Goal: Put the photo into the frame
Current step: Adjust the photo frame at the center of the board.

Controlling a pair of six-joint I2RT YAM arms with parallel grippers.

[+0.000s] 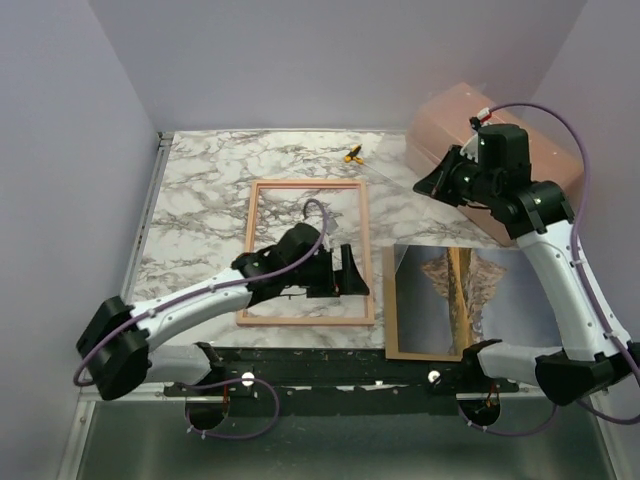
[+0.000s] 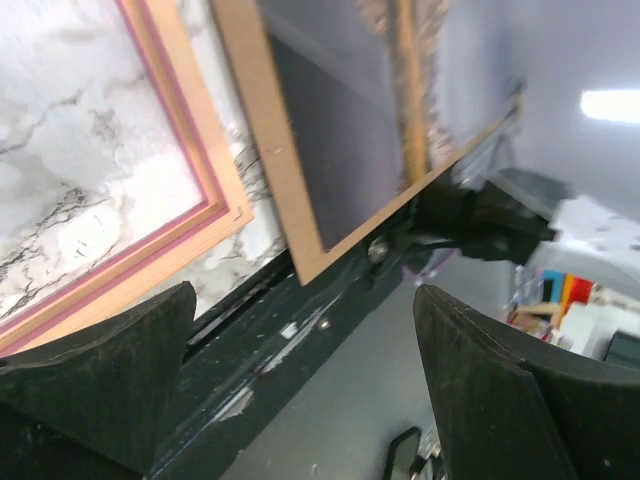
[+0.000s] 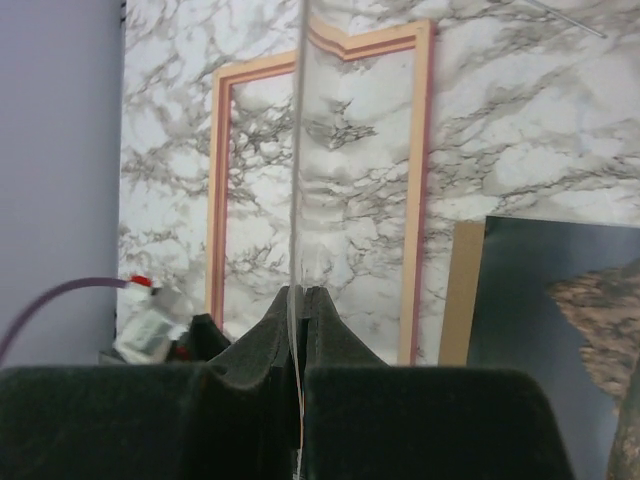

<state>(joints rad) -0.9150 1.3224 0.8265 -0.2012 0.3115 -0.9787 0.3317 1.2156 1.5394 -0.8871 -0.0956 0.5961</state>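
While left claw [image 1: 352, 272] gapes over the frame [image 1: 305, 184], right claw [image 3: 300, 295] pinches a clear pane [image 3: 303, 200].

The gap between the left gripper's [image 2: 300, 300] spread fingers [image 2: 110, 370] is free; past their tips a narrow marble strip of table [image 2: 250, 175] runs between the frame [image 2: 190, 100] and the backing board [image 2: 270, 120]. The clear pane [image 3: 318, 150] pinched by the right gripper [image 3: 300, 295] splits the way ahead of its fingertips.

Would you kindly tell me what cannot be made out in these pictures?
Top view: the yellow object is too small to identify.
Top view: the left gripper hides part of the frame.
Top view: the right arm covers the photo at its right edge.
Right wrist view: the clear sheet in the right gripper is edge-on, outline unclear.
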